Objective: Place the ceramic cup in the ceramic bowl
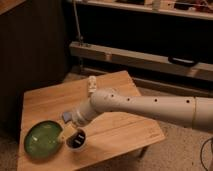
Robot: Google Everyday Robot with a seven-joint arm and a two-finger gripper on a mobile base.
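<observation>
The ceramic cup [77, 142] is a small round cup, pale outside and dark inside, standing on the wooden table [120, 125] near the front edge, just right of the ceramic bowl. The ceramic bowl [42, 138] is a wide shallow green dish at the table's front left. My gripper [71, 134] reaches in from the right on a long white arm and sits right over the cup, between cup and bowl rim.
A small white bottle [92, 85] lies at the far side of the table. Behind the table run a grey shelf rail [150, 57] and a dark cabinet. The floor around is carpet.
</observation>
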